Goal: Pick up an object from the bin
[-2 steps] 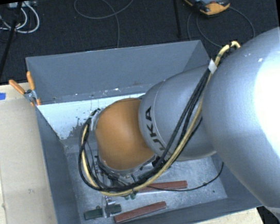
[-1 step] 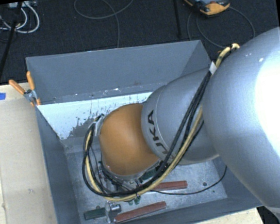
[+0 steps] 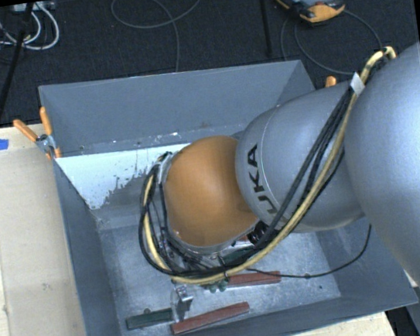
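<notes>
My gripper (image 3: pixel 184 300) pokes out below the orange cover, low over the bin's front floor. Just left of it lies a dark green flat bar (image 3: pixel 149 319), its right end touching or nearly touching the gripper. A long reddish-brown bar (image 3: pixel 210 319) lies flat just below and to the right of the gripper, along the front wall. Another reddish-brown stick (image 3: pixel 255 278) lies to the right of the gripper, partly under the cables.
The arm, its orange cover and looped cables hang over the bin's middle and right, hiding the floor there. The bare bin floor shows to the left of the gripper, and the front wall is close behind the bars.
</notes>
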{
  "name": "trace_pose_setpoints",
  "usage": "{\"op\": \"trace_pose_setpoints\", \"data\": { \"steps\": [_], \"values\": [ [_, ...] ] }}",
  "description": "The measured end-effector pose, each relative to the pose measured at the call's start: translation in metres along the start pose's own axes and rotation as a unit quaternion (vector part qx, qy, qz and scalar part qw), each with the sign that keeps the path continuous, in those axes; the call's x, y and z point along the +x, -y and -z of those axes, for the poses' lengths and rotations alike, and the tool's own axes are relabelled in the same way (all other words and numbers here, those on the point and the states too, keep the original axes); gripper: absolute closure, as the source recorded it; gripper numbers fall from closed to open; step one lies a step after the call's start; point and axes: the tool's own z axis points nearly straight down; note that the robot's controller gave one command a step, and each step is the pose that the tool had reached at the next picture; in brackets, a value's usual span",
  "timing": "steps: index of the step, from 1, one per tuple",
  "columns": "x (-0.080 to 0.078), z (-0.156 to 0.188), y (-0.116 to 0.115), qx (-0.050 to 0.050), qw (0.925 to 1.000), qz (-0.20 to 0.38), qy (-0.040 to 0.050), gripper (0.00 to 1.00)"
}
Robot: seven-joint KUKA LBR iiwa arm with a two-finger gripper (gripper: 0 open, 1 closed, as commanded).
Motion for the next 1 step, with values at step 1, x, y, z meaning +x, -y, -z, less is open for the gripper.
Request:
{"op": "trace_pose_setpoints", "data": {
  "steps": [1],
  "values": [
    [0.0063, -0.0665, -0.0003, 0.0, 1.0, 0.006, -0.0033, 0.0]
  ]
}}
